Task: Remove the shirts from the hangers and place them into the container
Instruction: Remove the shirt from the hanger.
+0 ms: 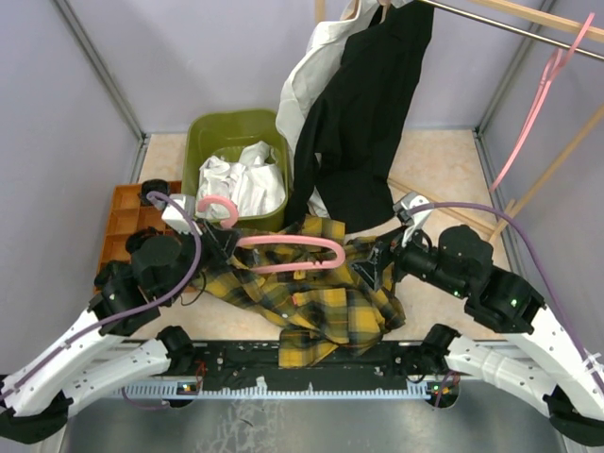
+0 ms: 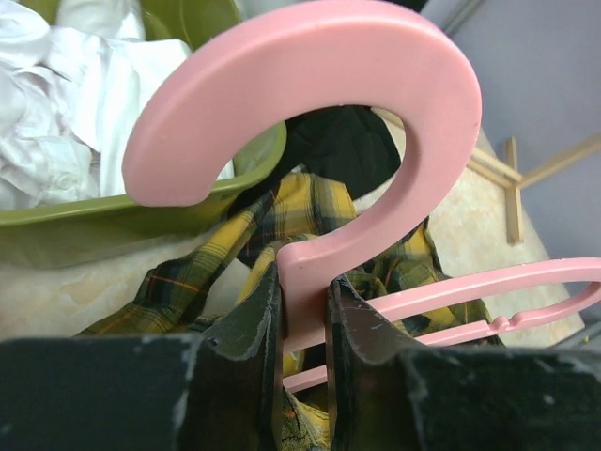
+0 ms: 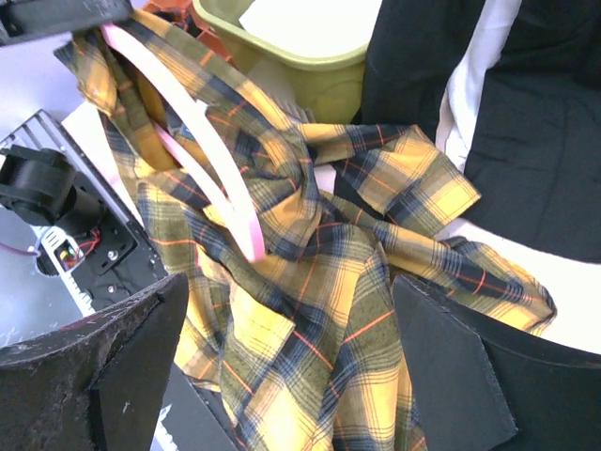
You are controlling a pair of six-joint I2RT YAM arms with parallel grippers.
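Observation:
The yellow-and-black plaid shirt point(image 1: 326, 311) lies crumpled at the table's near edge, part of it still draped over a pink hanger point(image 1: 288, 255). My left gripper point(image 1: 209, 241) is shut on that hanger's neck just below the hook point(image 2: 376, 85). Over the plaid cloth point(image 3: 310, 310) my right gripper point(image 1: 377, 264) stands open, holding nothing. The olive-green container point(image 1: 203, 132) sits behind, with a white shirt point(image 1: 241, 179) inside. A black shirt point(image 1: 363, 123) and a cream shirt point(image 1: 311, 75) hang from the rail above.
An orange compartment tray point(image 1: 123, 212) sits left of the container. Another pink hanger point(image 1: 533, 113) hangs bare on the metal rail point(image 1: 510, 24) at the upper right. Wooden poles point(image 1: 557, 160) slant down the right side. Grey walls enclose the table.

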